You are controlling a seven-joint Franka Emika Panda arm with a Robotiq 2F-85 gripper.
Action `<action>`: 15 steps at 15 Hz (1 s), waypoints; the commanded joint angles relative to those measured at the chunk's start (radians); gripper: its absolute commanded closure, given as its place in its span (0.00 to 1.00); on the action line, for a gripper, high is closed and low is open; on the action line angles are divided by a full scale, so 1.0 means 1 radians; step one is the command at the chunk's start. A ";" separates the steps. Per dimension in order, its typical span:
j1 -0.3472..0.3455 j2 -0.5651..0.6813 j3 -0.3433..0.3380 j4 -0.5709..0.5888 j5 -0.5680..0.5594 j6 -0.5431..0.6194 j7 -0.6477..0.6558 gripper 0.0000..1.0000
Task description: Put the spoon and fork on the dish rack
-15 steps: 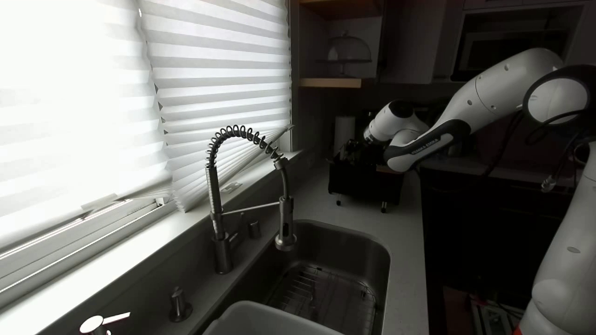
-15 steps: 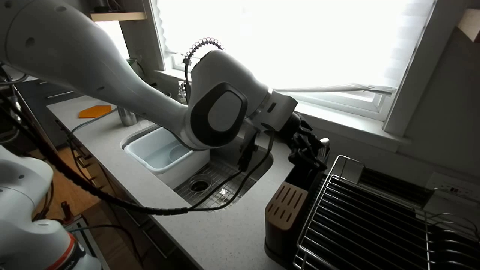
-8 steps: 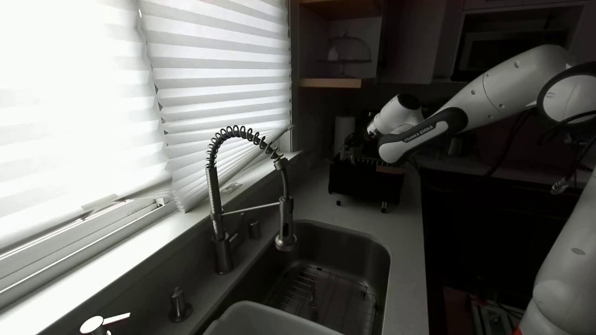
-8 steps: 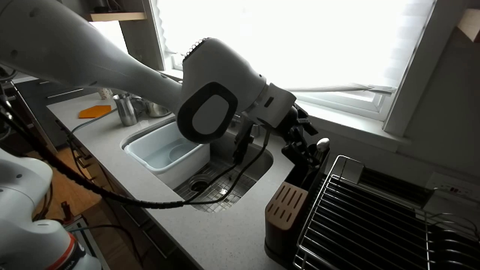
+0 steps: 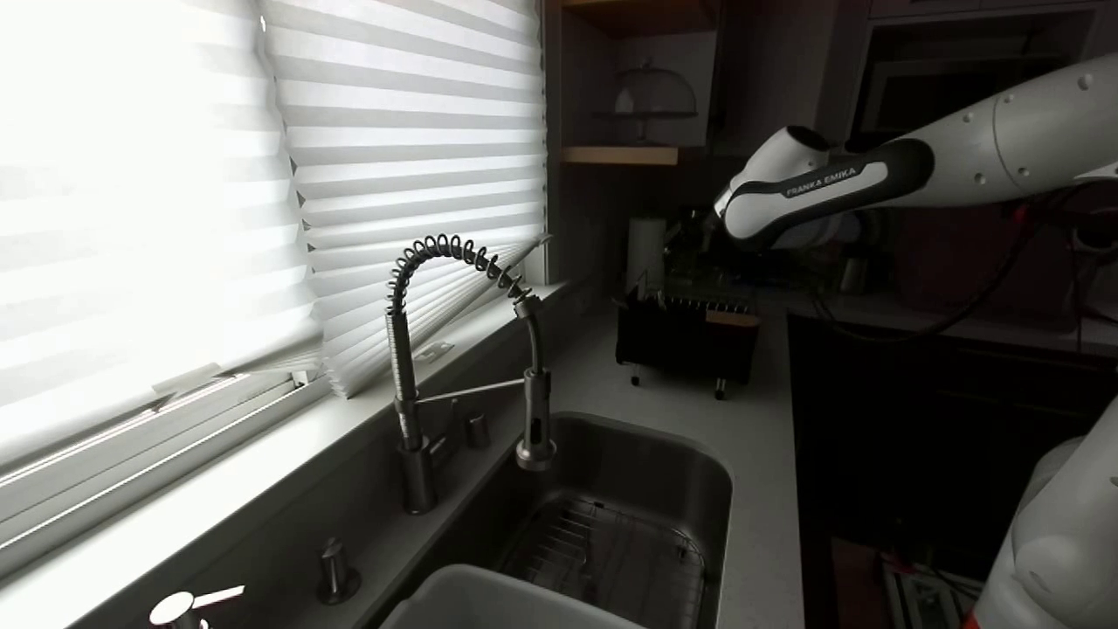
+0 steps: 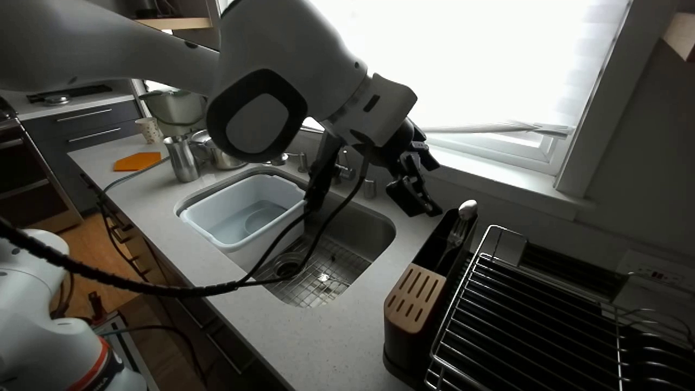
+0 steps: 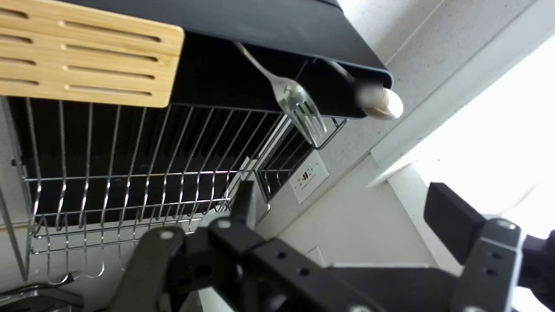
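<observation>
Fork (image 7: pixel 286 91) and spoon (image 7: pixel 389 105) both in the bin (image 7: pixel 260 22) of the rack (image 5: pixel 686 339). My end effector (image 7: pixel 344 201) is spread wide, holding nothing. Placing looks done; just retreat left.

Backlit pleated blinds (image 5: pixel 410 131), shadowed cabinets (image 5: pixel 773 79)

- The pale counter (image 6: pixel 331 347) has the sink (image 5: pixel 646 454) let into it.
- The black rack (image 5: pixel 686 341) stands on small feet near an end of the sink.
- By the opposite end, an orange mat (image 6: pixel 137 161) lies flat.
- A steel tumbler (image 6: pixel 184 162) stands beside the mat, a partly hidden pot (image 6: pixel 223 158) close by.
- A patterned cup (image 6: pixel 147 130) stands near the mat.
- The faucet (image 5: pixel 405 411) rises along the sink's long side.
</observation>
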State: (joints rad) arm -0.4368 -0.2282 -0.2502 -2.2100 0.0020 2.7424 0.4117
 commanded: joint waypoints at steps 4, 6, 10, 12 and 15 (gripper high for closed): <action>-0.034 -0.103 -0.020 0.008 -0.060 -0.211 -0.037 0.00; -0.041 -0.112 -0.019 0.014 -0.071 -0.238 -0.034 0.00; -0.031 -0.104 -0.023 0.014 -0.055 -0.207 -0.034 0.00; -0.030 -0.104 -0.022 0.014 -0.055 -0.207 -0.034 0.00; -0.029 -0.104 -0.022 0.014 -0.055 -0.207 -0.034 0.00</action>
State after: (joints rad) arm -0.4715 -0.3326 -0.2673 -2.1978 -0.0518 2.5369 0.3772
